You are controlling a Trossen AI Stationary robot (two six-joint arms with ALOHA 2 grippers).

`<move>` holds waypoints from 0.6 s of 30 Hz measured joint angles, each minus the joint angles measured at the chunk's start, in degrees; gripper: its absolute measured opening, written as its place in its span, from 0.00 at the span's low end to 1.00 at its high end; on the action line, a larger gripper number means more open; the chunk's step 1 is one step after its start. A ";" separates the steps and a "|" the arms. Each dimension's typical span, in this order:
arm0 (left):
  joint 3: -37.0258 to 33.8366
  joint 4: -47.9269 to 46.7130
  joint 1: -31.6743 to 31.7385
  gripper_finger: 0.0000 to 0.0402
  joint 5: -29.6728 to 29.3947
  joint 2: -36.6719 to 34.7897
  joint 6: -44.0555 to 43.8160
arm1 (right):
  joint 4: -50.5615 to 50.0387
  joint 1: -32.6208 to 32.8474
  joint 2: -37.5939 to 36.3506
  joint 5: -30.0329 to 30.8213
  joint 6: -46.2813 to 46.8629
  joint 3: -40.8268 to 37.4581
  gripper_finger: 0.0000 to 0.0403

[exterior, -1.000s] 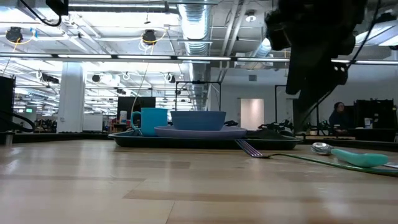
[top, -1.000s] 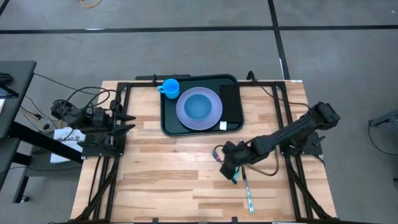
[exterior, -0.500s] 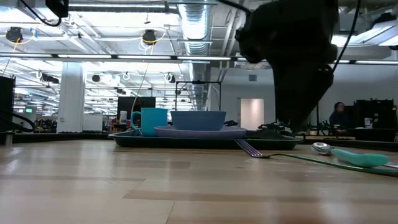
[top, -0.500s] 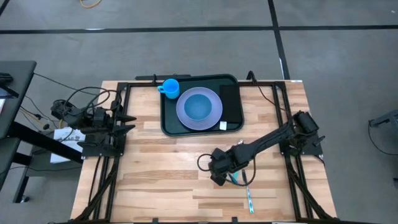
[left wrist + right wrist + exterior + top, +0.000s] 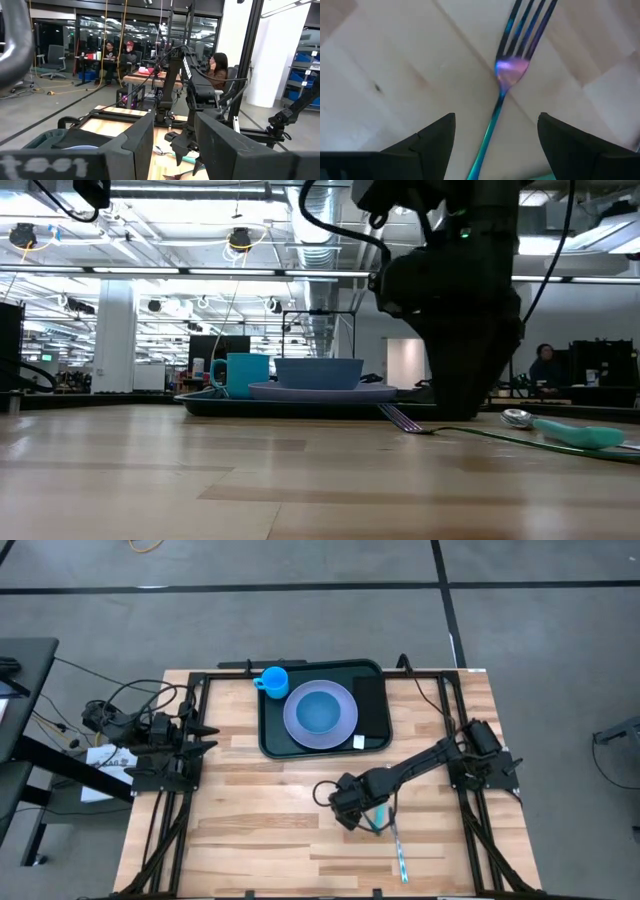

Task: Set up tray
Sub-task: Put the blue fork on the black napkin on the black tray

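The dark tray (image 5: 268, 745) lies at the table's far middle. It carries a lavender plate (image 5: 345, 730) with a blue bowl (image 5: 320, 710), a blue cup (image 5: 274, 680) and a flat black rectangle (image 5: 370, 705). A fork (image 5: 507, 70) with an iridescent handle (image 5: 398, 855) lies flat on the wood near the table's middle. My right gripper (image 5: 495, 145) hangs over it, open and pointing down. One finger stands on each side of the fork's handle, just behind the tines, touching nothing. My left gripper (image 5: 205, 736) waits open at the table's left edge.
A spoon with a teal handle (image 5: 377, 824) lies right beside the fork, close to my right gripper. Black frame rails (image 5: 170, 820) run along the table's left and right sides. Bare wood (image 5: 260, 830) stretches across the near left part of the table.
My right gripper has travelled toward the table's left edge and come down, tipping until it points straight down over the fork's neck. Its fingers have stayed equally wide apart. The fork, spoon and tray have not moved.
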 joint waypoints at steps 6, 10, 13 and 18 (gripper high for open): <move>0.00 0.06 0.00 0.33 -0.02 0.00 0.00 | 0.24 -1.33 0.00 -0.27 -2.19 0.00 0.67; 0.00 0.06 0.00 0.33 -0.02 0.00 0.00 | 0.27 -1.51 0.00 -1.55 -2.58 -0.04 0.67; 0.00 0.06 0.00 0.33 -0.02 0.00 -0.02 | 3.25 -1.47 -0.04 -1.95 -2.30 -1.85 0.67; 0.00 0.06 0.00 0.33 -0.02 0.00 -0.02 | 5.06 -1.54 -0.09 -2.64 -1.33 -4.22 0.67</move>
